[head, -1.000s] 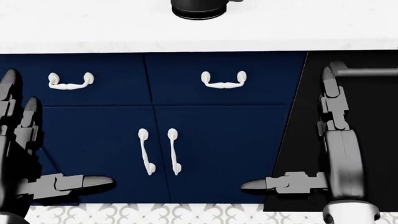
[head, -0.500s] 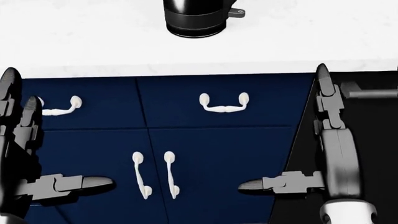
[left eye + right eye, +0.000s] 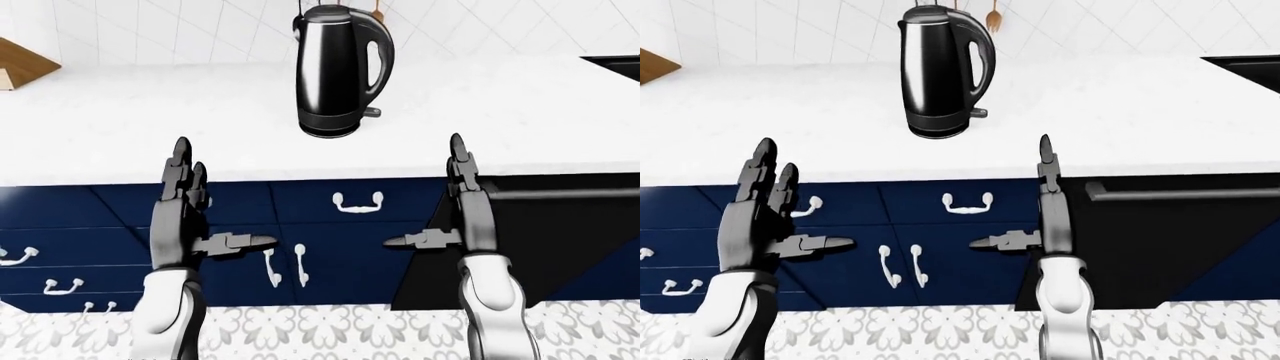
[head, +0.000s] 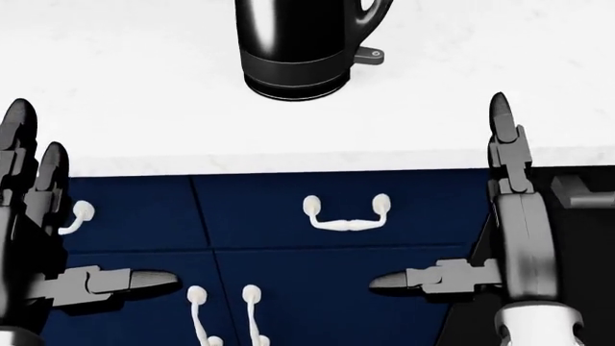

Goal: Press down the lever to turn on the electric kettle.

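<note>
Left-eye view: electric kettle [image 3: 339,71] upright on white counter [image 3: 520,112], lever [image 3: 371,113] at its base, right side. Left hand [image 3: 190,217] and right hand [image 3: 462,214] below the kettle, well apart from it — fingers spread wide, empty.

Head view: kettle base at top; drawer handle [image 4: 344,213] below it.

Right-eye view: same layout.

White square-tiled wall [image 3: 150,30] ran behind white stone-look countertop [image 3: 120,120]. Navy blue cabinet fronts [image 3: 300,202] sat below, fitted with white curved handles [image 3: 358,202]. Black appliance front with grey bar handle [image 3: 1180,225] stood at right of eye views. Grey-and-white patterned tile floor [image 3: 890,330] lay at bottom. Wooden board corner [image 3: 20,64] showed at left edge. Light was even and bright.
</note>
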Motion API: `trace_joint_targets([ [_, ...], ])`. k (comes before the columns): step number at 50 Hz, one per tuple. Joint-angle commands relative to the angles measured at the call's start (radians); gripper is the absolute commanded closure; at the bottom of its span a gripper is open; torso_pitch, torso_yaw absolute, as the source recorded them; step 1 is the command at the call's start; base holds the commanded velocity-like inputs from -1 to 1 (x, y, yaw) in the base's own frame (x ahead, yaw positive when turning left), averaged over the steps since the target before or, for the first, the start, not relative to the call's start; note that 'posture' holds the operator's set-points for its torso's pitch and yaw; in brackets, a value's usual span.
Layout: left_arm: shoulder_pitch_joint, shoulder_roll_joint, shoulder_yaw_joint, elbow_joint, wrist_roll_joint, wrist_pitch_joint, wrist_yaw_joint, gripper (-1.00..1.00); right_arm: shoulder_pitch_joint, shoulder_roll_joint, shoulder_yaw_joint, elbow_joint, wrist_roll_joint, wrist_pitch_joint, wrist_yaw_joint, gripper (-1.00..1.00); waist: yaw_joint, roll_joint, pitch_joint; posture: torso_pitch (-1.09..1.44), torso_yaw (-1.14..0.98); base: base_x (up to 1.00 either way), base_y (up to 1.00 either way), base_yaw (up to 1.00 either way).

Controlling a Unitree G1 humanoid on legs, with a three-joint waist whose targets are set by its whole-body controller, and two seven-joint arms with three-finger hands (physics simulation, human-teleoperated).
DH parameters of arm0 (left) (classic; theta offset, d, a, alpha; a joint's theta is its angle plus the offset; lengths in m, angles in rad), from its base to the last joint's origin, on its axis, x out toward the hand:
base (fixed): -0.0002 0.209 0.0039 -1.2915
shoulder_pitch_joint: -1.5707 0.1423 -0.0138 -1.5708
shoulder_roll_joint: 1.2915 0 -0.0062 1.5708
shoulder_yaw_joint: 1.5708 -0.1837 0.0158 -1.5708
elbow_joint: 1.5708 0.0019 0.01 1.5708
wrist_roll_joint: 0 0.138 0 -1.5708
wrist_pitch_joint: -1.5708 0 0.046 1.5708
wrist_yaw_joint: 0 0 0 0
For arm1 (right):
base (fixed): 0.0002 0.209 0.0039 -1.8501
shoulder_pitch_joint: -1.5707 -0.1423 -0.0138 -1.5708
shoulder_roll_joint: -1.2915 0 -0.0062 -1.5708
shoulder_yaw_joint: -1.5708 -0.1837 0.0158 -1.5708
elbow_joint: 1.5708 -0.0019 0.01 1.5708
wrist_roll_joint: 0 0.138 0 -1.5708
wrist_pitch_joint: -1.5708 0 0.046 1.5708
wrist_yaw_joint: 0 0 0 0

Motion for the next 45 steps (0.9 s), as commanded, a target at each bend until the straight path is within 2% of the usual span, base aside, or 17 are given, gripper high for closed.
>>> trace_joint_targets([
  [1, -0.015, 0.001, -0.006, -0.038, -0.001, -0.026, 0.000, -1.00, -0.017, -0.010, -0.014, -0.042, -0.004, -0.023, -0.005, -1.00, -0.004, 0.017, -0.009, 0.00, 0.00, 0.28, 0.00, 0.00],
  [8, -0.015, 0.000, -0.006, -0.037, -0.002, -0.028, 0.000, -1.00, -0.011, -0.006, -0.013, -0.056, -0.005, -0.026, -0.007, -1.00, 0.020, -0.042, -0.011, 0.00, 0.00, 0.28, 0.00, 0.00],
  [10, -0.018, 0.001, -0.004, -0.033, -0.003, -0.029, 0.000, -1.00, -0.011, -0.006, -0.014, -0.058, -0.004, -0.026, -0.007, -1.00, 0.024, -0.073, -0.015, 0.00, 0.00, 0.29, 0.00, 0.00],
  [12, -0.015, 0.001, -0.004, -0.036, -0.004, -0.028, 0.000, -1.00, -0.012, -0.007, -0.013, -0.061, -0.004, -0.024, -0.004, -1.00, 0.023, -0.131, -0.035, 0.00, 0.00, 0.28, 0.00, 0.00],
  [13, -0.015, 0.001, -0.003, -0.038, -0.004, -0.027, 0.000, -1.00, -0.012, -0.007, -0.013, -0.062, -0.004, -0.023, -0.004, -1.00, 0.011, -0.099, -0.028, 0.00, 0.00, 0.29, 0.00, 0.00],
  [14, -0.016, 0.002, 0.000, -0.040, -0.006, -0.025, 0.000, -1.00, -0.012, -0.008, -0.013, -0.063, -0.004, -0.023, -0.003, -1.00, 0.012, -0.113, -0.021, 0.00, 0.00, 0.29, 0.00, 0.00],
  [16, -0.017, 0.003, 0.002, -0.049, -0.008, -0.018, 0.000, -1.00, -0.012, -0.007, -0.011, -0.071, -0.008, -0.016, 0.000, -1.00, -0.001, -0.110, -0.017, 0.00, 0.00, 0.28, 0.00, 0.00],
  [21, -0.033, 0.012, 0.024, -0.075, -0.026, 0.016, 0.004, -1.00, -0.021, -0.007, -0.006, -0.092, -0.017, 0.008, 0.007, -1.00, -0.009, -0.064, -0.006, 0.00, 0.00, 0.28, 0.00, 0.00],
  [23, -0.032, 0.014, 0.028, -0.077, -0.030, 0.016, 0.004, -1.00, -0.019, -0.007, -0.006, -0.097, -0.018, 0.010, 0.008, -1.00, -0.014, -0.034, -0.006, 0.00, 0.00, 0.29, 0.00, 0.00],
  [25, -0.036, 0.016, 0.031, -0.076, -0.032, 0.020, 0.005, -1.00, -0.019, -0.006, -0.005, -0.100, -0.020, 0.016, 0.009, -1.00, -0.016, 0.021, -0.025, 0.00, 0.00, 0.29, 0.00, 0.00],
  [28, -0.041, 0.020, 0.033, -0.072, -0.034, 0.021, 0.006, -1.00, -0.030, -0.007, -0.002, -0.099, -0.024, 0.027, 0.012, -1.00, 0.000, 0.015, -0.014, 0.00, 0.00, 0.28, 0.00, 0.00],
  [34, -0.047, 0.023, 0.037, -0.067, -0.037, 0.022, 0.007, -1.00, -0.034, -0.007, -0.001, -0.105, -0.027, 0.037, 0.017, -1.00, 0.019, -0.031, -0.015, 0.00, 0.00, 0.28, 0.00, 0.00],
  [37, -0.050, 0.026, 0.041, -0.066, -0.040, 0.024, 0.008, -1.00, -0.040, -0.009, -0.006, -0.109, -0.022, 0.046, 0.025, -1.00, 0.025, -0.074, -0.015, 0.00, 0.00, 0.28, 0.00, 0.00],
  [39, -0.054, 0.030, 0.048, -0.061, -0.045, 0.023, 0.007, -1.00, -0.046, -0.009, -0.008, -0.105, -0.019, 0.047, 0.024, -1.00, 0.021, -0.135, -0.031, 0.00, 0.00, 0.18, 0.00, 0.00],
  [40, -0.054, 0.030, 0.049, -0.061, -0.045, 0.023, 0.007, -1.00, -0.046, -0.009, -0.008, -0.105, -0.018, 0.048, 0.024, -1.00, 0.008, -0.101, -0.036, 0.00, 0.00, 0.09, 0.00, 0.00],
  [42, -0.059, 0.037, 0.061, -0.065, -0.054, 0.032, 0.005, -1.00, -0.063, -0.011, -0.008, -0.090, -0.015, 0.044, 0.019, -1.00, 0.009, -0.115, -0.020, 0.00, 0.00, 0.00, 0.00, 0.00],
  [45, -0.065, 0.044, 0.075, -0.060, -0.064, 0.035, 0.006, -1.00, -0.086, -0.016, -0.004, -0.083, -0.020, 0.058, 0.020, -1.00, 0.009, -0.096, -0.015, 0.00, 0.00, 0.00, 0.00, 0.00],
])
